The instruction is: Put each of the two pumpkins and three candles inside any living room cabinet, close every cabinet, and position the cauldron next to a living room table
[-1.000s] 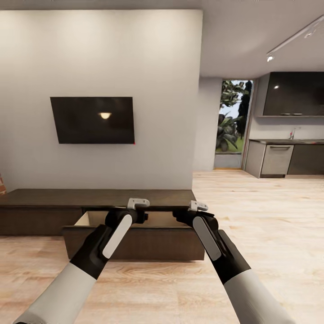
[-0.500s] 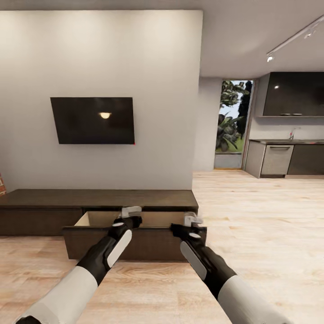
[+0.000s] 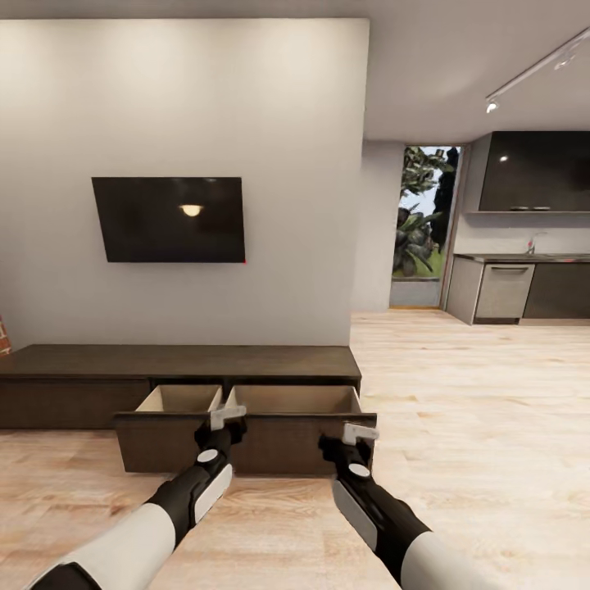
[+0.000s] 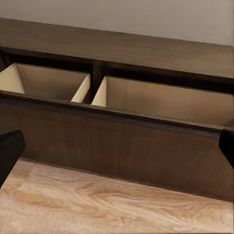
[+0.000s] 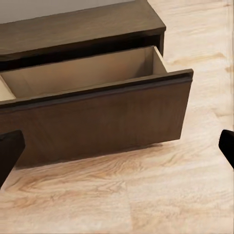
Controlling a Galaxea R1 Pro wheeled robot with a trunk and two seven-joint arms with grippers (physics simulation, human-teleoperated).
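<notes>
While the cabinet (image 3: 176, 360) drawer (image 3: 246, 438) stands open and bare, nothing is stored yet; both the left gripper (image 3: 227, 416) and right gripper (image 3: 360, 433) have fingers apart, holding nothing.

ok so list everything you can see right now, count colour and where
cabinet: one, dark brown, low along the wall
drawer: one, pulled out, pale wood inside, two compartments, nothing visible in them
tv: one, black, on the wall above the cabinet
floor: light wood
kitchen units: dark and grey, far right
window: one, greenery outside
left gripper: grey, at the drawer front, open
right gripper: grey, by the drawer's right end, open
</notes>
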